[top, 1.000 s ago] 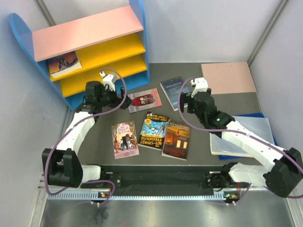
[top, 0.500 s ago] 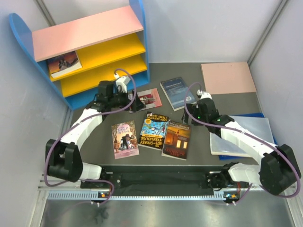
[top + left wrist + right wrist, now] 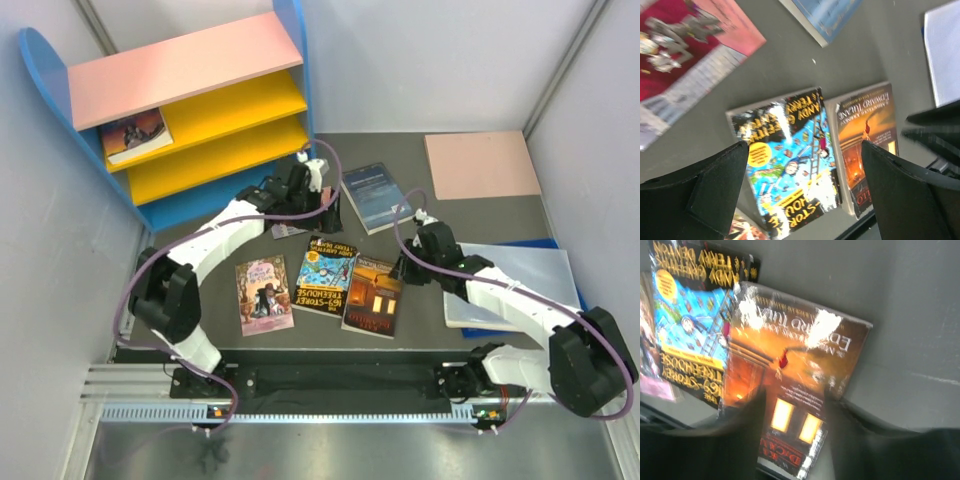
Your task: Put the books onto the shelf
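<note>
Both arms are white-shelled with black joints: left arm [image 3: 215, 240], right arm [image 3: 500, 295]. A purple cable [image 3: 125, 297] loops along each. The fingers [image 3: 705, 190] are matte black wedges.

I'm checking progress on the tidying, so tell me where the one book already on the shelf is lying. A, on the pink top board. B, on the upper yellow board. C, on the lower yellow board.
B: the shelved book lies flat at the left end of the upper yellow board of the shelf, just beneath the pink top board.
</note>
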